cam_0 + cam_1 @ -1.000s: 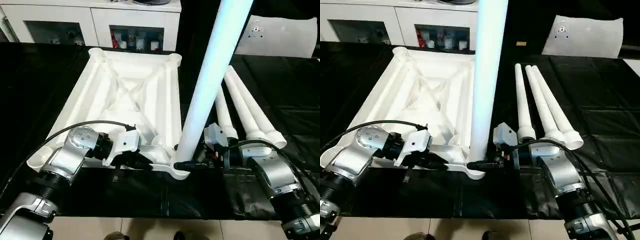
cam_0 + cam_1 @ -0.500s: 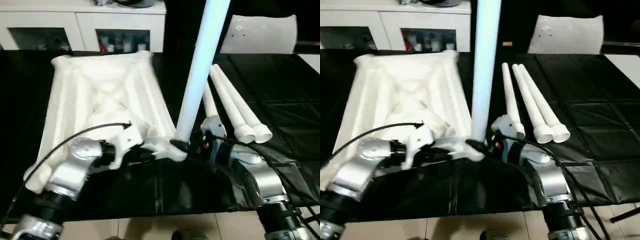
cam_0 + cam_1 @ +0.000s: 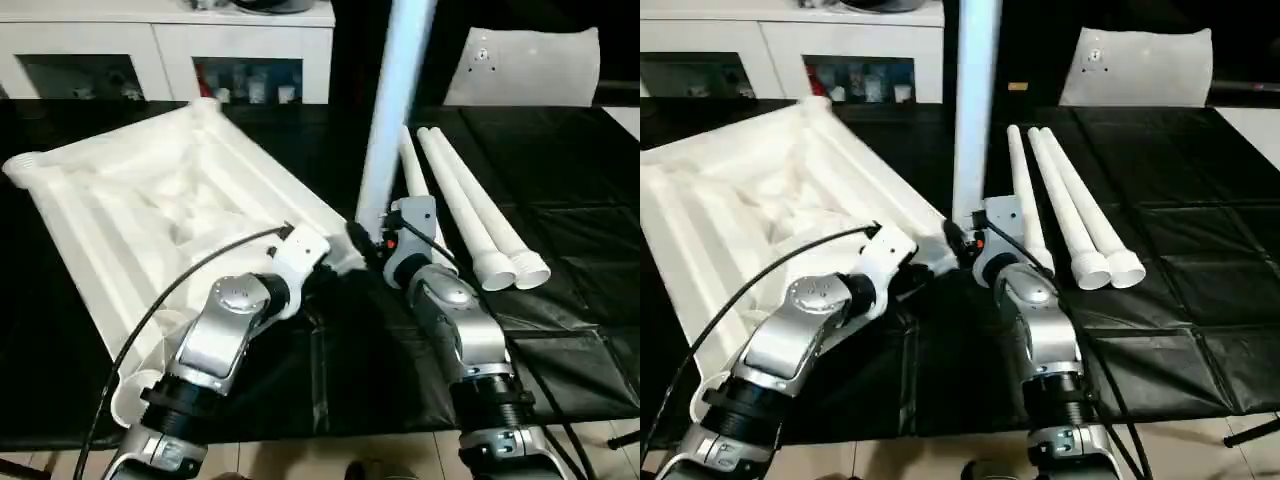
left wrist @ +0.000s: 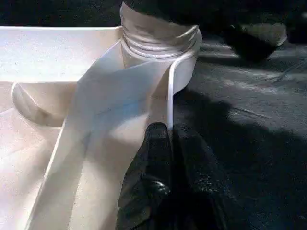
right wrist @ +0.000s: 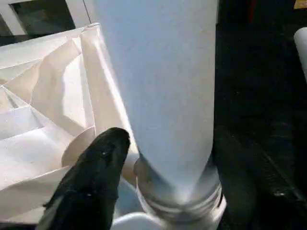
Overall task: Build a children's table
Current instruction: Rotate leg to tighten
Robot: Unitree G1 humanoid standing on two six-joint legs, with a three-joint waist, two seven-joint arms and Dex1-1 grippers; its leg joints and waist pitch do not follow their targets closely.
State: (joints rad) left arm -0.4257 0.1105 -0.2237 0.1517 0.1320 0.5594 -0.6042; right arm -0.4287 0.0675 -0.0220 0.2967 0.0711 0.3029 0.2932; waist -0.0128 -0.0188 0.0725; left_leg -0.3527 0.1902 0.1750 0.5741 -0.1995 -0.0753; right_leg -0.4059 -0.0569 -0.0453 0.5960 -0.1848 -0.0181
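Note:
The white table top [image 3: 150, 210] lies upside down on the black cloth, ribs up and turned at an angle. One white leg [image 3: 390, 100] stands upright in its corner socket [image 4: 160, 40] near the middle. My left gripper [image 4: 168, 132] is shut on the top's thin rim just beside that socket. My right gripper [image 3: 362, 238] is opening around the base of the upright leg; one black finger [image 5: 91, 182] shows beside the leg [image 5: 163, 96], the other is hidden behind it. Three loose legs [image 3: 465, 205] lie side by side to the right.
White cabinets with glass doors [image 3: 170, 60] stand along the back. A flat white panel [image 3: 520, 65] leans at the back right. The black cloth [image 3: 570, 190] reaches the table's front edge, with floor tiles below.
The top has swung counterclockwise on the cloth, so its corner with the leg moved away from me. Both arms have stretched forward with it. The camera has also shifted.

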